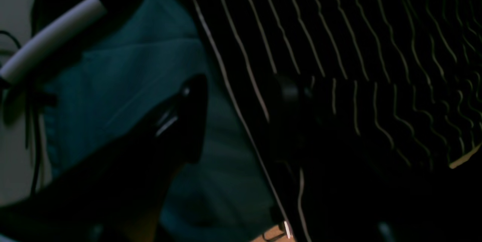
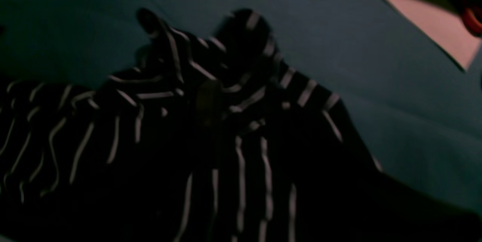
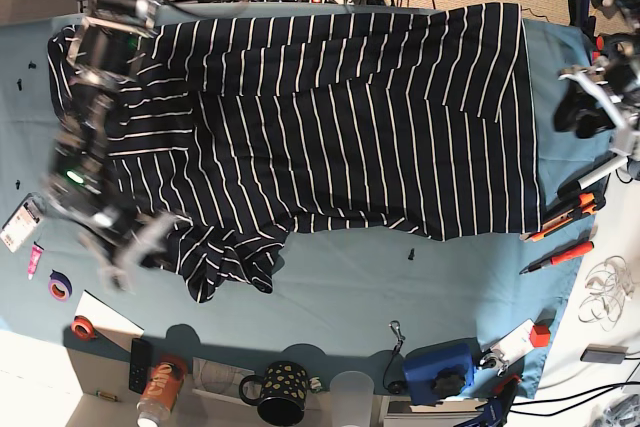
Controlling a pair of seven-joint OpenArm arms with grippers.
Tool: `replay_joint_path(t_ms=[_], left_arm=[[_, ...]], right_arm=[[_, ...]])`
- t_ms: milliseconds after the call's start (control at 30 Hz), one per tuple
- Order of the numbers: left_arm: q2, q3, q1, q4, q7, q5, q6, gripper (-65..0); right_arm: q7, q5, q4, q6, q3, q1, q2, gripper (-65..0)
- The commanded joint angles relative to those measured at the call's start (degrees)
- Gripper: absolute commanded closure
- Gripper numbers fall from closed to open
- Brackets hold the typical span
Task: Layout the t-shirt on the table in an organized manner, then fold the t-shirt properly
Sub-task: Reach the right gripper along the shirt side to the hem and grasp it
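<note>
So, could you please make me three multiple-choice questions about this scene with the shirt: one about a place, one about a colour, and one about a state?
1. In the base view, where does the crumpled sleeve lie?
A) at the lower left of the shirt
B) at its upper right
C) on the floor

2. What colour is the cloth that covers the table?
A) red
B) teal-blue
C) white

3. In what state is the shirt?
A) folded into a small square
B) lifted into the air
C) spread wide, not yet folded

Answers:
1. A, because the bunched sleeve sits at the shirt's lower left corner.
2. B, because bare teal-blue cloth shows all around the shirt.
3. C, because the body lies open across the table, with only some wrinkles and that crumpled sleeve.
</note>
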Motion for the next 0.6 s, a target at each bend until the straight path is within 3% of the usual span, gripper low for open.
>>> replay_joint_path(t_ms=[0,67,133,400,567], left_arm=[[-1.14,-0.46,-0.15,0.87,-1.44,0.17,0.0,-27.0],[-1.14,-0.46,-0.28,0.87,-1.44,0.57,0.0,-27.0],[-1.16,-0.46,-0.26,0.87,-1.46,0.55,-0.04,-27.0],[-1.14,-0.46,-0.26,0.87,-2.27,0.52,-0.02,-27.0],[-1.14,-0.46,-0.26,0.87,-2.23,0.55,-0.02,-27.1]], right_arm=[[2.4,-1.27,-0.07,-2.64,-1.25,1.86,0.28,-19.6],[4.9,-4.15,-2.6,-8.17,-4.57,2.71,0.02,-19.6],[6.32,-7.19,-6.27,-10.64,-7.23,4.02,-0.28,-19.6],[8.31,-10.27,-20.52,-11.04,-8.52,11.13,-6.84,-19.6],[8.02,-15.93,-27.1,-15.06,-8.52,13.16,-9.18,-19.6]])
